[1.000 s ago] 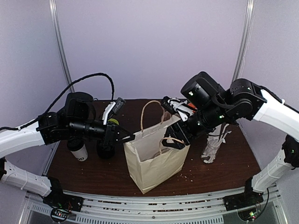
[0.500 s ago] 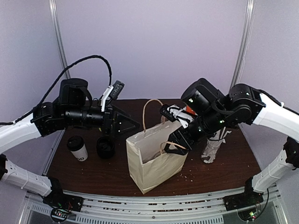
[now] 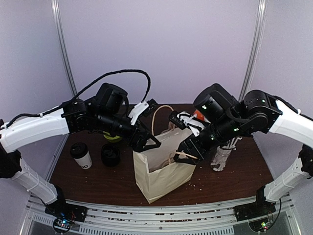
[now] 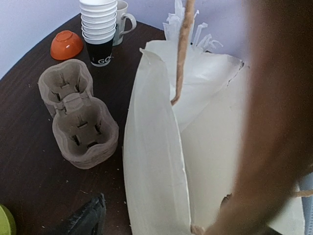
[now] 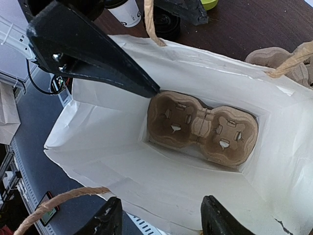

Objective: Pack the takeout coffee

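**A:** Where is the takeout coffee [image 3: 81, 155]?
**B:** Upright on the table [image 3: 98, 182], left of the paper bag [image 3: 164, 171], just beside the lid stack [image 3: 110, 154].
**A:** End effectors?
**B:** Left end effector [image 3: 148, 143]: spread wide at the bag's left rim, empty. Right end effector [image 5: 164, 218]: fingers apart over the bag's mouth, gripping nothing.

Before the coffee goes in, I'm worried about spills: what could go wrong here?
The left gripper has a finger inside the bag; pulling out could drag or tip it. The coffee stands close to the lids, easy to knock. A handle arches by the opening and may snag the cup.
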